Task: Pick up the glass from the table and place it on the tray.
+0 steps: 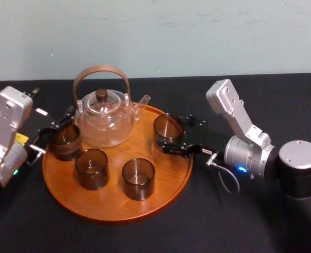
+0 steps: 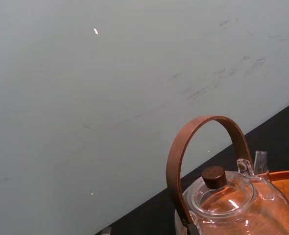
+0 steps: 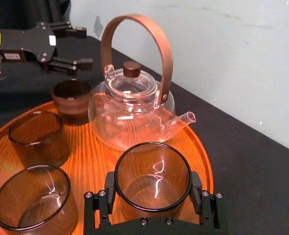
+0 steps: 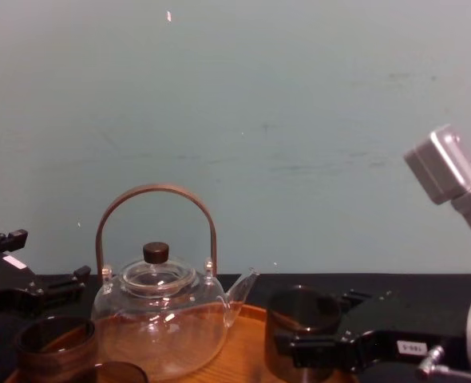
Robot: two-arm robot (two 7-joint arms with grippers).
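Holds the glass (image 3: pixel 153 171) clamped in the right tool (image 1: pixel 167 134), over the right of the tray (image 1: pixel 113 208). Looks light, rigid, slick, brittle: wants a gentle mid-wall squeeze. Rests the left tool (image 1: pixel 60 122), spread apart, far left.

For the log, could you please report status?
Right gripper shut on glass, over tray, right side. Left gripper open by leftmost glass. Teapot close by.

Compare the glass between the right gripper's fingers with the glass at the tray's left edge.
The right glass is held by the right gripper; the left glass stands ungripped, with the open left gripper just outside it. The right glass is see-through; the left glass looks darker and browner. Both are upright, near the rim of the tray.
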